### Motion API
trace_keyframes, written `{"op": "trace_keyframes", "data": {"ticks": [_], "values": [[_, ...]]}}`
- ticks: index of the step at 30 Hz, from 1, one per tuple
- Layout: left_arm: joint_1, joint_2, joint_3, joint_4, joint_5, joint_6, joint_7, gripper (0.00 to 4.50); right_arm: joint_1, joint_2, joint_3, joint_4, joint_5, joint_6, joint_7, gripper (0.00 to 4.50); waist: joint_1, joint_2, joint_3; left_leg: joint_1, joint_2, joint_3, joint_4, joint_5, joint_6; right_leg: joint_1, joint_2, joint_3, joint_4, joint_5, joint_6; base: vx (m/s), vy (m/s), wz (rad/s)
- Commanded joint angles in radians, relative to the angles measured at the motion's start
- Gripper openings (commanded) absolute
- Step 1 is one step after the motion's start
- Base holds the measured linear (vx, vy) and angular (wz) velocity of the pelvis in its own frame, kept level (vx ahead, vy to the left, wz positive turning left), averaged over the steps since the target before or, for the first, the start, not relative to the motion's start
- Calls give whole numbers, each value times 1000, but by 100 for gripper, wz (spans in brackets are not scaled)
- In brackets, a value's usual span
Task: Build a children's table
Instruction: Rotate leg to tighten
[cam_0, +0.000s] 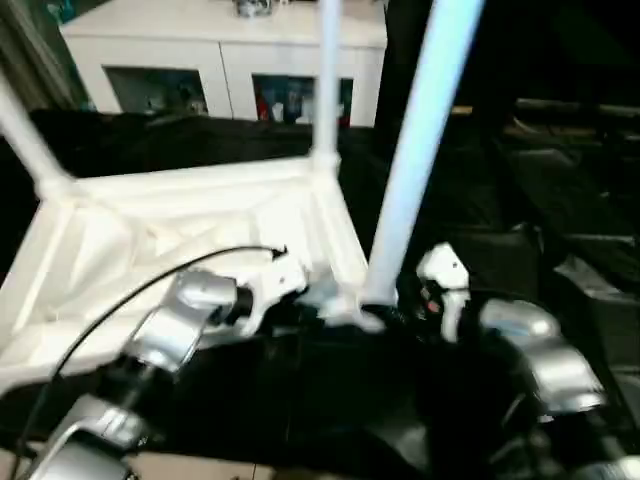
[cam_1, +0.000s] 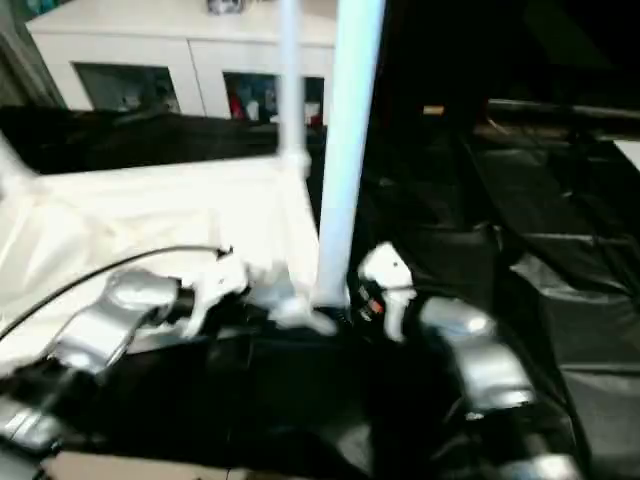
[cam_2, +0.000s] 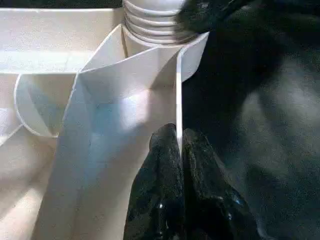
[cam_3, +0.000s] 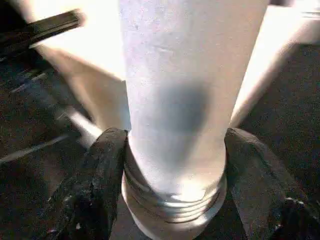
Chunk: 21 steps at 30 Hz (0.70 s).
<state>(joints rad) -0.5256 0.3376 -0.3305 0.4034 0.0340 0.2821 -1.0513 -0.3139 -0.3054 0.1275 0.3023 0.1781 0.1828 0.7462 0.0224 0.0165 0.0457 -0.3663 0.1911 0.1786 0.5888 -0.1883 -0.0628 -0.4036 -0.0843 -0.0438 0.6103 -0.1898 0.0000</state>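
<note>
Judging by what stands up from the tabletop (cam_0: 190, 215), you are past the halfway mark. It lies upside down on the black cloth (cam_0: 560, 210), ribbed underside facing you, and three white legs rise from it: one at the far left corner (cam_0: 25, 135), one at the far right corner (cam_0: 327, 80), and the near right leg (cam_0: 420, 130), which is the one in hand.

Your right gripper (cam_3: 172, 185) has its two black fingers (cam_3: 95, 185) spread around the base of that near right leg, one on each side just above the thread. The thread rings are exposed above the socket in both wrist views, so the leg reads as not fully screwed home; expect more turning before it seats.

Your left gripper (cam_2: 179, 150) is pressed together on the thin side wall of the tabletop, just beside the corner socket (cam_2: 155, 25), pinching the rim to steady it while the other arm works.

The near left corner is out of view to the left, so you cannot tell whether a fourth leg is fitted there. What is likely left: finish this leg, deal with that last corner if it is bare, then turn the table onto its feet. The white glass-door cabinet (cam_0: 225, 60) behind plays no part.
</note>
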Motion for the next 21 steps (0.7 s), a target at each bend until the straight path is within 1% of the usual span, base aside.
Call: {"op": "trace_keyframes", "data": {"ticks": [1, 2, 3, 4, 5, 6, 7, 8, 9, 10, 11, 12, 13, 15, 16, 17, 18, 19, 20, 21], "values": [[-9, -41, -26, 42, 18, 23, 56, 0, -13, 43, -23, 80, -50, 21, -165, 262, 2, -7, -46, 5, 26, -10, -76, -257, 7, 42, -44, 33, -88, -299, -196, 0, 0, 0], [-26, -66, -21, 72, 26, 29, 99, 0, -22, 70, -26, 98, -65, 25, -222, 262, -1, -6, -46, 5, 26, -9, -76, -261, 4, 40, -43, 33, -89, -303, -194, 0, 0, 0], [-39, -85, -17, 95, 32, 33, 132, 0, -29, 90, -28, 111, -75, 28, -264, 262, -1, -7, -45, 9, 24, -9, -76, -277, -3, 37, -44, 34, -93, -323, -189, 0, 0, 0], [-56, -111, -11, 125, 37, 37, 173, 0, -41, 116, -32, 129, -87, 30, -316, 262, -2, -7, -45, 7, 23, -10, -77, -280, -7, 39, -43, 33, -94, -335, -182, 0, 0, 0], [-79, -144, -2, 162, 41, 50, 227, 0, -57, 152, -39, 153, -100, 32, -384, 262, 0, -8, -47, 10, 25, -10, -76, -283, -9, 37, -45, 35, -94, -336, -177, 0, 0, 0], [-114, -196, 13, 218, 45, 57, 304, 0, -83, 199, -41, 190, -122, 46, -480, 262, -1, -7, -47, 9, 22, -9, -75, -279, -7, 36, -44, 35, -94, -328, -178, 0, 0, 0], [-131, -218, 18, 246, 50, 54, 343, 0, -96, 215, -37, 206, -137, 50, -520, 262, -1, -7, -46, 11, 20, -11, -77, -292, -18, 34, -43, 34, -96, -355, -173, 0, 0, 0], [-148, -238, 17, 276, 58, 42, 375, 0, -109, 231, -34, 225, -147, 49, -550, 262, 0, -9, -49, 12, 19, -12, -76, -289, -19, 38, -44, 34, -97, -353, -171, 0, 0, 0], [-162, -253, 15, 301, 67, 28, 401, 0, -120, 244, -35, 237, -152, 49, -574, 262, 3, -8, -50, 11, 20, -12, -76, -283, -17, 38, -45, 35, -96, -338, -171, 0, 0, 0], [-170, -262, 12, 315, 72, 19, 414, 0, -125, 252, -36, 245, -153, 49, -586, 262, 6, -6, -50, 15, 22, -9, -75, -280, -13, 34, -43, 37, -96, -305, -174, 0, 0, 0], [-180, -272, 11, 334, 80, 3, 430, 0, -131, 264, -41, 254, -149, 41, -598, 262, 10, -8, -50, 13, 20, -9, -76, -281, -5, 36, -42, 37, -96, -285, -176, 0, 0, 0], [-185, -278, 11, 345, 86, -7, 438, 0, -134, 275, -49, 260, -139, 31, -597, 262, 13, -9, -52, 13, 20, -7, -74, -274, 5, 38, -44, 38, -95, -267, -177, 0, 0, 0], [-188, -280, 1, 353, 97, -16, 439, 0, -134, 281, -48, 259, -132, 26, -583, 262, 14, -8, -52, 13, 21, -7, -74, -273, 8, 38, -45, 38, -94, -263, -178, 0, 0, 0], [-191, -280, -12, 360, 110, -23, 431, 0, -126, 290, -48, 247, -119, 2, -551, 262, 14, -6, -53, 7, 22, -10, -76, -269, 16, 44, -46, 36, -94, -266, -172, 0, 0, 0], [-191, -280, -14, 366, 113, -28, 422, 0, -116, 293, -50, 234, -115, -25, -537, 318, 16, -4, -54, 9, 23, -9, -76, -272, 16, 41, -48, 37, -95, -271, -172, 0, 0, 0], [-189, -276, -15, 363, 115, -29, 416, 0, -111, 290, -51, 224, -114, -40, -531, 318, 16, -5, -54, 9, 23, -9, -76, -275, 16, 41, -47, 36, -96, -274, -171, 0, 0, 0], [-185, -268, -19, 359, 118, -33, 404, 0, -103, 284, -53, 208, -107, -53, -514, 332, 17, -6, -54, 8, 23, -8, -76, -277, 17, 41, -47, 36, -96, -281, -171, 0, 0, 0], [-187, -265, -21, 368, 120, -41, 400, 0, -100, 283, -55, 201, -104, -63, -508, 332, 19, -6, -53, 7, 23, -8, -77, -281, 20, 41, -48, 36, -97, -285, -166, 0, 0, 0], [-184, -258, -20, 368, 119, -45, 394, 0, -96, 274, -55, 184, -102, -69, -496, 338, 17, -6, -53, 5, 24, -10, -78, -282, 20, 43, -48, 36, -96, -286, -165, 0, 0, 0], [-183, -251, -19, 369, 118, -50, 388, 0, -91, 265, -55, 169, -101, -73, -486, 352, 16, -7, -51, -1, 23, -13, -82, -286, 20, 46, -47, 33, -97, -309, -155, 0, 0, 0]]}}
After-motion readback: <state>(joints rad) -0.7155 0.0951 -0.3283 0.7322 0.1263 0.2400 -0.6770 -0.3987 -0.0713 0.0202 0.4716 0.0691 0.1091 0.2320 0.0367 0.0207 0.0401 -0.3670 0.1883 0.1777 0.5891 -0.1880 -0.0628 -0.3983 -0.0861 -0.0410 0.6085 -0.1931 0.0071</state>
